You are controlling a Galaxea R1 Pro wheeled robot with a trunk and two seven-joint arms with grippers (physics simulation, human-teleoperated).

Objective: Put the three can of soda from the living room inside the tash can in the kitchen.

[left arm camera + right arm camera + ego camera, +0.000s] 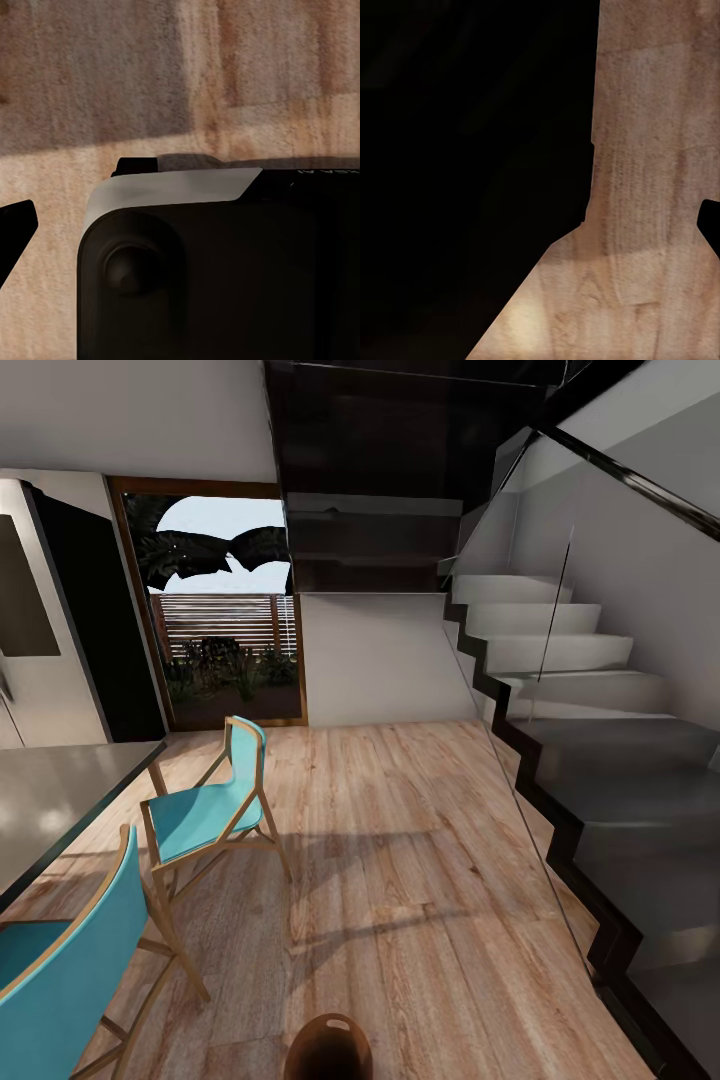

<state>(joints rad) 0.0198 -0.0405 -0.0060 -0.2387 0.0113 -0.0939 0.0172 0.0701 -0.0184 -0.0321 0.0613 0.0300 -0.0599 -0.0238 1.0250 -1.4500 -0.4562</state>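
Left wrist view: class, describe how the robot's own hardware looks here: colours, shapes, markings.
A near-black housing with rounded corners carries a round raised boss and a light grey band along its top. Faint lettering sits on its dark edge, too blurred to read. A black pointed tip pokes in at the picture's edge.

Home interior, wood floor point(420, 860), staircase point(560, 660), teal chairs point(205, 810), perhaps a fridge point(40, 620)

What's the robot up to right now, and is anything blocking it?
Grippers: state unclear from the wrist views. Brown bin at the head view's bottom edge, on wood floor. Two teal chairs left, stairs right; path ahead open.
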